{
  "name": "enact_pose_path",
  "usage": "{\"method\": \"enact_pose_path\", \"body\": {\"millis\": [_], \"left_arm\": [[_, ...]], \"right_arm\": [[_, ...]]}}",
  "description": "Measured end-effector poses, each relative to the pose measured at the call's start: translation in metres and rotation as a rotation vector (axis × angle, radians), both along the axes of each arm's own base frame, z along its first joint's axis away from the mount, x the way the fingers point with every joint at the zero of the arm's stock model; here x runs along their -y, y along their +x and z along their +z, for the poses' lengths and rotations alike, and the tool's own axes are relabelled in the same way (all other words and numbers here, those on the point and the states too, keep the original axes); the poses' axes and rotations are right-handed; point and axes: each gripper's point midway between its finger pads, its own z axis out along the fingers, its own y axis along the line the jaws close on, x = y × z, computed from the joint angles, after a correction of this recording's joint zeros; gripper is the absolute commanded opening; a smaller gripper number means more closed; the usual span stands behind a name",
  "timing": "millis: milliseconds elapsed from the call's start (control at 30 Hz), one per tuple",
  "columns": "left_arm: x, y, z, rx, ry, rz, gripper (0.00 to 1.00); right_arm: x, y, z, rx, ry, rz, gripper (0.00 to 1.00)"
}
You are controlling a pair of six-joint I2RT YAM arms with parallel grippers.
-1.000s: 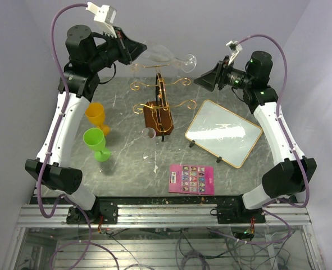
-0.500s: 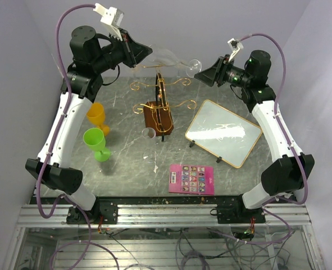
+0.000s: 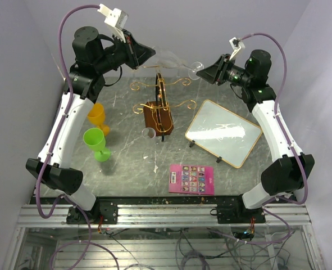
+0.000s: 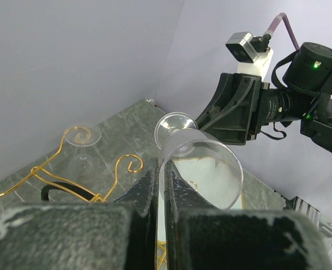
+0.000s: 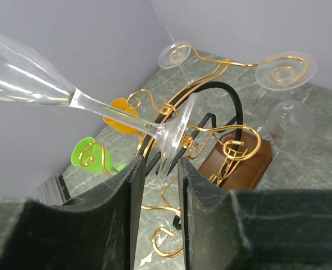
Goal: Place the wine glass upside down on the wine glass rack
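A clear wine glass point(image 3: 168, 58) lies level in the air above the wine glass rack point(image 3: 161, 90), a gold wire stand on a brown wooden base point(image 3: 157, 117). My left gripper point(image 3: 150, 54) is shut on the rim of the bowl point(image 4: 202, 169). The glass's foot point(image 3: 196, 67) points at my right gripper point(image 3: 206, 73). In the right wrist view the foot point(image 5: 177, 132) sits edge-on between the open fingers of the right gripper point(image 5: 158, 169), near the left pad point(image 5: 133, 185). Clear glasses point(image 5: 289, 115) hang from the rack's arms.
An orange cup point(image 3: 95, 115) and a green cup point(image 3: 95, 140) stand left of the rack. A gold-framed whiteboard point(image 3: 223, 132) leans at the right. A pink card point(image 3: 192, 179) lies at the front. A small clear glass point(image 3: 149, 133) is by the rack's base.
My left gripper carried the glass to the right, toward the right gripper. The right gripper shifted a little, and the foot now lies between its fingers.
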Motion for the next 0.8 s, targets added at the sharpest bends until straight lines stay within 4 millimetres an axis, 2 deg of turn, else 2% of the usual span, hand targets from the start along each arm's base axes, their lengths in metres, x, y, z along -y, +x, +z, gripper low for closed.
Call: {"method": "enact_pose_path", "body": {"millis": [267, 400, 467, 567, 800], "left_arm": [[0.004, -0.003, -0.001, 0.011, 0.010, -0.012, 0.07], [0.006, -0.004, -0.002, 0.019, 0.020, -0.019, 0.07], [0.007, -0.005, -0.002, 0.027, 0.026, -0.023, 0.07], [0.009, -0.006, -0.003, 0.037, 0.038, -0.034, 0.07], [0.010, -0.005, -0.013, 0.037, 0.065, -0.039, 0.31]], "right_arm": [[0.002, 0.006, -0.002, -0.015, 0.006, -0.026, 0.19], [0.002, 0.008, -0.003, -0.027, 0.010, -0.038, 0.09], [0.003, 0.009, -0.003, -0.033, 0.014, -0.045, 0.00], [0.005, 0.011, -0.004, -0.046, 0.019, -0.066, 0.00], [0.011, 0.017, -0.005, -0.059, 0.015, -0.108, 0.00]]}}
